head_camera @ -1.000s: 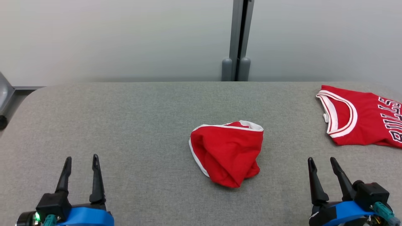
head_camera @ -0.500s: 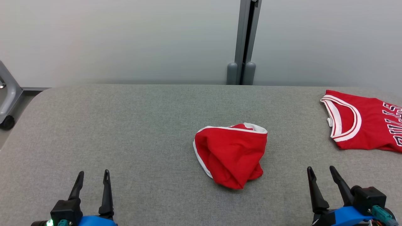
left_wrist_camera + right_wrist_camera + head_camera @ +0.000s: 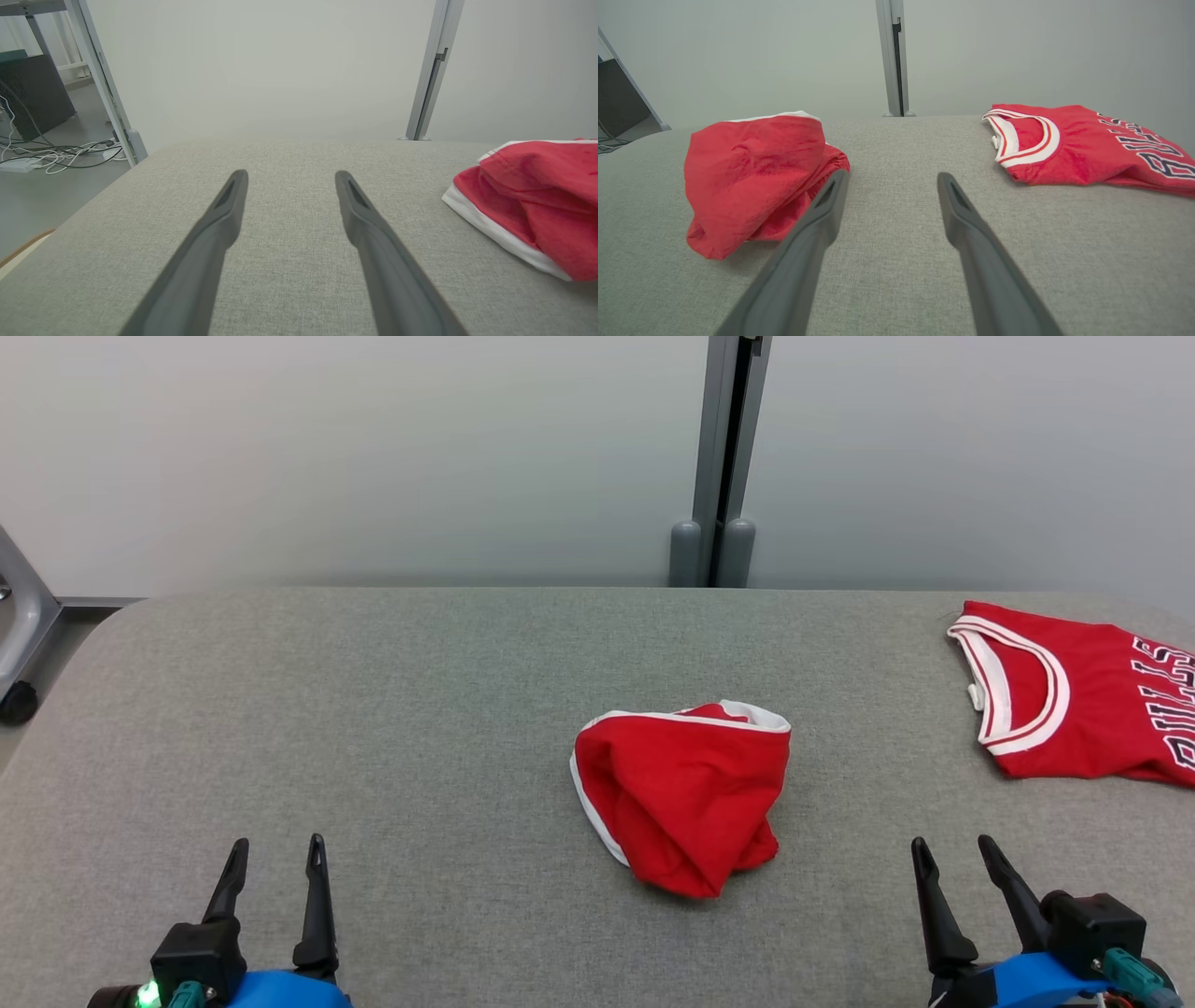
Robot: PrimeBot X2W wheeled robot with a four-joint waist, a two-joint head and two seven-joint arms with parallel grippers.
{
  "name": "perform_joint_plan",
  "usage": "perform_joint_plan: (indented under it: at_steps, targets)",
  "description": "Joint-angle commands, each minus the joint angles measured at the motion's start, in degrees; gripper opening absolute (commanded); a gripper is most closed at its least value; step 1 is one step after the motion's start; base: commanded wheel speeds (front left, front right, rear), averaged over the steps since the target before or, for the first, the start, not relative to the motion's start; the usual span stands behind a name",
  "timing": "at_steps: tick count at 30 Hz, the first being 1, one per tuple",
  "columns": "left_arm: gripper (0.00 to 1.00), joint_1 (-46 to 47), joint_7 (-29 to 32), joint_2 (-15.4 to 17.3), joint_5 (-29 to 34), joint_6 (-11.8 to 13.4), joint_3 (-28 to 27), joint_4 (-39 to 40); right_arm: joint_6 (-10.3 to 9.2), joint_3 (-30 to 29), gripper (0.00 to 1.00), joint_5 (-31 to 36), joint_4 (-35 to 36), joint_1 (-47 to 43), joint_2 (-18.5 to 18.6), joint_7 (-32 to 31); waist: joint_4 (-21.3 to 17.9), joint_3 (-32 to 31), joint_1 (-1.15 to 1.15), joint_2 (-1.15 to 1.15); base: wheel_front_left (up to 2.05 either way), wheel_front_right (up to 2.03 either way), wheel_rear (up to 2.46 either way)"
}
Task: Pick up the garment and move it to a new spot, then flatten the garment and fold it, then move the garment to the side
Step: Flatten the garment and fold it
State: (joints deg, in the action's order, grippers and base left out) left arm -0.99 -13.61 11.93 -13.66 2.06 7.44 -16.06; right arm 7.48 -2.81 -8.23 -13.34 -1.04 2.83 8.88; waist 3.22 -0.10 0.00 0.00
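Crumpled red cloth garment with white trim (image 3: 686,793) heaped mid grey fabric worktop (image 3: 373,709), untouched. Flanked, well apart, by left gripper (image 3: 279,843) and right gripper (image 3: 952,843), both spread wide, empty. Pickup pending: calls for reaching in, pinching a raised fold.

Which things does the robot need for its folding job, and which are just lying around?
For the job: crumpled red garment in the middle; left gripper and right gripper, both open.

Just lying around: red jersey with lettering, off to the right; grey post behind; cables on the floor.
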Motion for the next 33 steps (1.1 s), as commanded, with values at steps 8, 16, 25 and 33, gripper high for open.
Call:
perform_joint_plan:
  at_steps: [8,16,25,33]
  targets:
    - [1.00,0.41,0.47,0.32,-0.77,0.69,-0.08,0.66,0.04,-0.03,1.00,-0.28,0.32,-0.57,0.13,-0.29,0.05,0.03,0.00,0.00,0.00,0.00,0.00]
    - [1.00,0.54,0.16,0.61,-1.24,0.79,-0.03,0.21,0.04,0.10,1.00,-0.22,-0.04,-0.52,0.13,-0.29,-0.07,-0.14,0.00,0.00,0.00,0.00,0.00]
    - [1.00,0.54,0.13,0.76,-1.66,1.04,0.29,0.10,0.04,0.10,1.00,-0.31,-0.36,-0.55,0.13,-0.23,-0.04,-0.43,0.00,0.00,0.00,0.00,0.00]
    - [1.00,1.48,0.04,0.67,-2.16,0.97,0.74,-0.17,0.04,2.16,1.00,0.76,-1.01,7.10,0.12,-0.58,0.87,-0.15,0.00,0.00,0.00,0.00,0.00]
